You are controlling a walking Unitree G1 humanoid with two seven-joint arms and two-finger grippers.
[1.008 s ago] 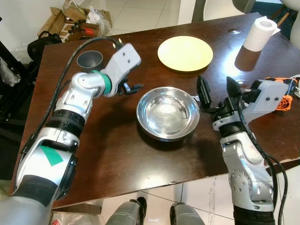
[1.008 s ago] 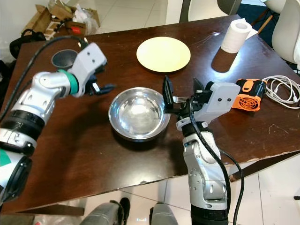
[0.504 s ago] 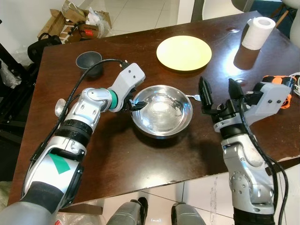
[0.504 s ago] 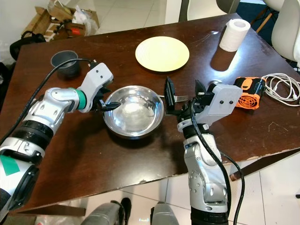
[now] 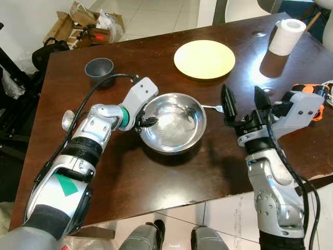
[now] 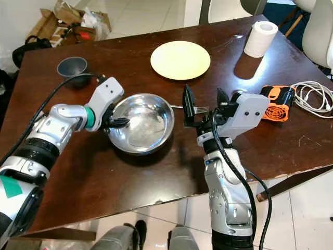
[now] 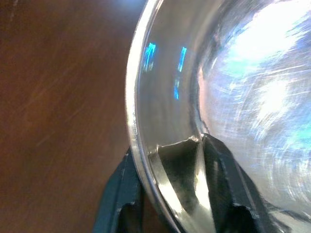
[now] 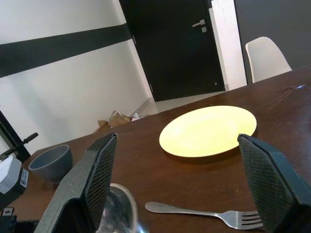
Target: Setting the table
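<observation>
A steel bowl (image 5: 174, 122) sits mid-table. My left gripper (image 5: 145, 121) is shut on its left rim; in the left wrist view one finger (image 7: 121, 194) is outside the wall and the other (image 7: 221, 179) is inside. My right gripper (image 5: 243, 103) hovers open to the right of the bowl, above the table, with nothing between its fingers. A fork (image 5: 214, 108) lies between the bowl and that gripper, with its tines (image 8: 243, 219) toward the gripper. A yellow plate (image 5: 204, 59) lies farther back, and a small grey bowl (image 5: 99, 67) stands at the back left.
A paper roll (image 5: 287, 36) stands at the back right corner. An orange device (image 6: 276, 104) and white cables (image 6: 312, 96) lie at the right edge. The dark wooden table (image 5: 130, 177) has bare room in front. Boxes and bags lie on the floor behind.
My left gripper came down from above the table and shut on the bowl's left rim. The bowl has slid a little to the left. The right gripper has barely moved.
</observation>
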